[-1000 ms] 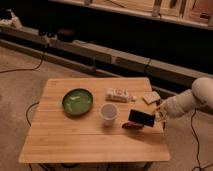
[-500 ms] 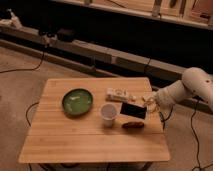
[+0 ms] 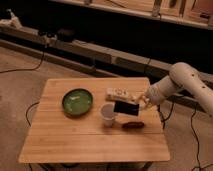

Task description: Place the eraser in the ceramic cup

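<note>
In the camera view my fingers (image 3: 141,103) are squeezed shut on the right end of the eraser (image 3: 126,107), holding it up off the wooden surface (image 3: 90,140) with its long side lying flat and pointing left. The ceramic cup (image 3: 107,114) sits just left of and a little below the eraser's free end, so I think I must go left and down. The eraser hides the tips of my fingers, and I cannot tell what the small brown thing (image 3: 133,124) beneath is.
</note>
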Robot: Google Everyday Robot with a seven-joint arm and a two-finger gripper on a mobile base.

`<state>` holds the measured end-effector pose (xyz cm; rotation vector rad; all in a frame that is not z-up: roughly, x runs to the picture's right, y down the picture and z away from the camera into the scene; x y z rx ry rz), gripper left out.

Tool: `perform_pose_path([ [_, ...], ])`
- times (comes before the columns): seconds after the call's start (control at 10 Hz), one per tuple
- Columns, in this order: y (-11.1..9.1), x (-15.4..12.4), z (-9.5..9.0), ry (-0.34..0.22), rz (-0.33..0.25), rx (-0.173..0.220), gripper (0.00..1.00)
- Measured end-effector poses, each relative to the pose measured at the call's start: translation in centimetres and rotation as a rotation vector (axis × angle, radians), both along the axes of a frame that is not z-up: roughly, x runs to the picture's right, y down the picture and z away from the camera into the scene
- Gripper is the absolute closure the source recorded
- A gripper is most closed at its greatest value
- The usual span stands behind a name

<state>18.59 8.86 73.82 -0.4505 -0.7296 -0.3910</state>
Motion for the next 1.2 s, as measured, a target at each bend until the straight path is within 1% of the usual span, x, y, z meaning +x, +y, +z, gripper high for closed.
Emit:
perform_pose_path([
  [0.2, -0.7, -1.5, 0.5, -0.008, -0.011, 0.003, 0.83],
  [0.5, -1.5, -3.6, 0.6, -0.029, -0.02, 0.005, 0.83],
  [0.7, -1.5, -4.7, 0.8, -0.046, -0.026, -0.004, 0.83],
  [0.8, -1.2, -5.4, 0.9, -0.06, -0.032, -0.017, 0.82],
  [1.0, -0.9, -6.2, 0.9, -0.079, -0.039, -0.035, 0.67],
  [1.2, -0.7, -7.0, 1.0, -0.1, -0.046, -0.05, 0.43],
])
